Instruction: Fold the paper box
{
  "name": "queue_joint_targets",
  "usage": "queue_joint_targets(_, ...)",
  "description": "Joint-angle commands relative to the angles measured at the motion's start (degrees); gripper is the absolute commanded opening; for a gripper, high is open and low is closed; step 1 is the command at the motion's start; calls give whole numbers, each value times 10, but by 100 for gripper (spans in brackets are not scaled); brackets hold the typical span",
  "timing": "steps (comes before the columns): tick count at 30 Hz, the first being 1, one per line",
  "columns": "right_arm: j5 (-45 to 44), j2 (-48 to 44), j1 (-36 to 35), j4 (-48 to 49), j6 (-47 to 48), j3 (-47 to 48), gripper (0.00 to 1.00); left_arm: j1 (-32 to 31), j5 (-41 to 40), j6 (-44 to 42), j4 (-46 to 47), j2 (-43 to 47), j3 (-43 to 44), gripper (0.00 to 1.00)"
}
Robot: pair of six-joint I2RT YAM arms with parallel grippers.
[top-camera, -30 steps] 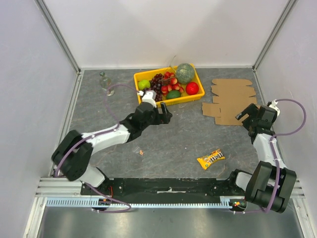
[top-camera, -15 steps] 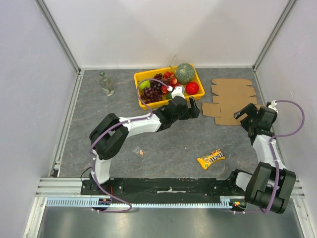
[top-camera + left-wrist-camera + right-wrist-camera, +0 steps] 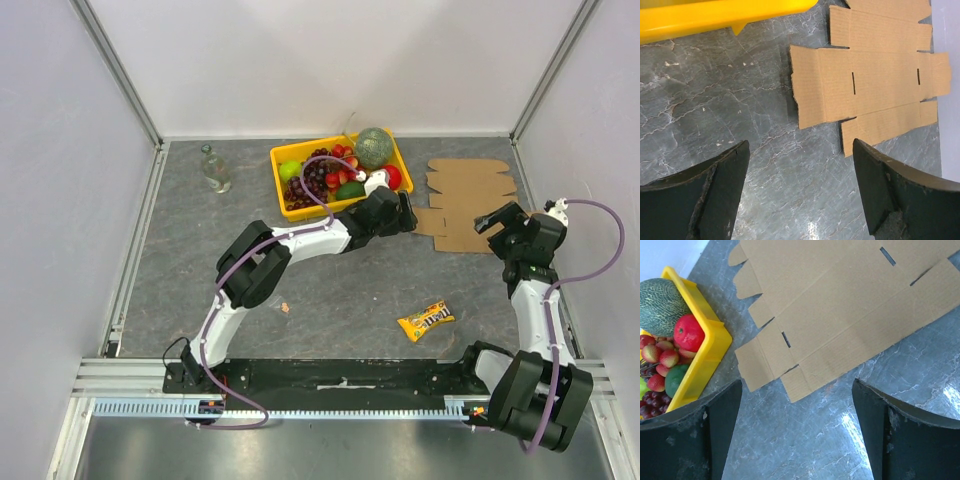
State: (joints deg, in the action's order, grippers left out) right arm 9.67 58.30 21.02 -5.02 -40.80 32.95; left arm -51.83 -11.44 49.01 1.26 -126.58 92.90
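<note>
The paper box [image 3: 466,200] is a flat brown die-cut cardboard sheet lying at the back right of the table. My left gripper [image 3: 404,214] is open and empty, low over the table just left of the sheet's left flap. In the left wrist view the sheet [image 3: 865,82] lies ahead of the open gripper [image 3: 800,165]. My right gripper [image 3: 497,222] is open and empty at the sheet's near right edge. In the right wrist view the sheet [image 3: 840,315] lies ahead of the open gripper [image 3: 796,400], apart from both fingers.
A yellow fruit tray [image 3: 276,163] with melon, grapes and strawberries stands just left of the sheet, behind my left arm; its wall shows in both wrist views [image 3: 715,20] [image 3: 710,360]. A small bottle [image 3: 213,168] stands back left. A yellow candy packet [image 3: 425,320] lies near front.
My left arm has swung far to the right, from mid-table to the cardboard's left edge. My right gripper has shifted slightly back and up by the sheet's right side.
</note>
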Motion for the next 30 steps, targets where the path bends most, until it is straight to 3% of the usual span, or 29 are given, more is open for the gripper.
queue_joint_targets(1,18,-21,3,-4,-5,39,98,-3,-4,21,-35,-16,46,89)
queue_joint_targets(14,32,-25,3,-7,0,54,98,14,40,1,-30,-79,90,80)
queue_joint_targets(30,31,-28,3,-1,-9,44,98,33,173,-9,-64,-176,199,62)
